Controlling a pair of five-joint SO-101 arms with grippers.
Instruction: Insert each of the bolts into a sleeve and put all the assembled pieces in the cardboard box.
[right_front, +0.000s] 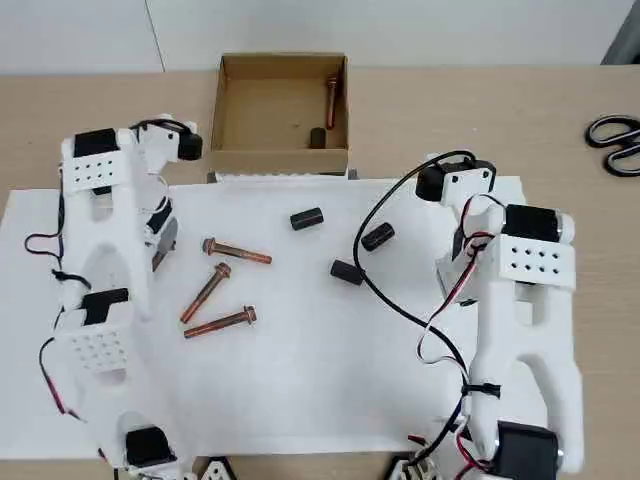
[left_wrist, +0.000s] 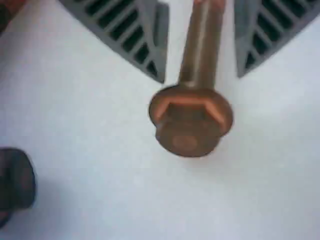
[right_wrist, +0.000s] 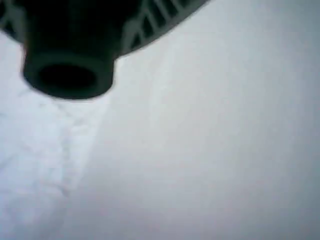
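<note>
Since the right gripper (right_wrist: 75, 25) clamps a sleeve (right_wrist: 67, 75) and the left gripper (left_wrist: 200, 75) stands narrowly apart around a bolt (left_wrist: 190, 120) low over the white sheet (right_front: 300, 380), mating looks next: close, lift, align shaft with bore. Beneath is a wooden table (right_front: 480, 110), with the cardboard box (right_front: 280, 160) at the sheet's far edge and loose bolts (right_front: 237, 252) and sleeves (right_front: 307, 218) between the arms.

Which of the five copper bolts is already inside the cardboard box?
The bolt along the right wall of the cardboard box; the other four are outside, three on the white sheet and one between the left gripper's fingers.
</note>
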